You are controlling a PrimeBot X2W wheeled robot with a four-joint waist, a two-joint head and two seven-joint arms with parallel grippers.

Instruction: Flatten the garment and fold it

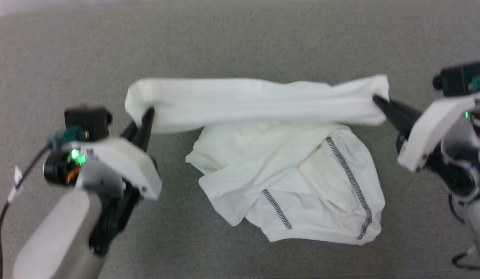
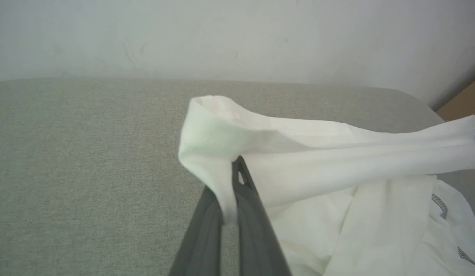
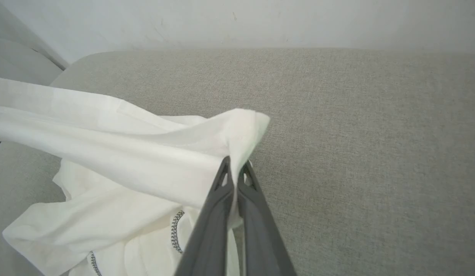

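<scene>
Now, with the left pincer [image 1: 147,116] and right pincer [image 1: 379,101] each clamped on one end of the white top [image 1: 263,100], its band taut between them and the rest bunched on the grey upholstered surface [image 1: 69,58] on the near side of their tips, an even outward, upward pull seems wisest.

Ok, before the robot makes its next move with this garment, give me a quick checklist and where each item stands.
1. Left gripper shut on one end of the garment: ok.
2. Right gripper shut on the opposite end: ok.
3. Held span stretched between them: ok.
4. Lower part flat: not ok, bunched on the grey surface.
5. Matching corners gripped: cannot tell.
</scene>
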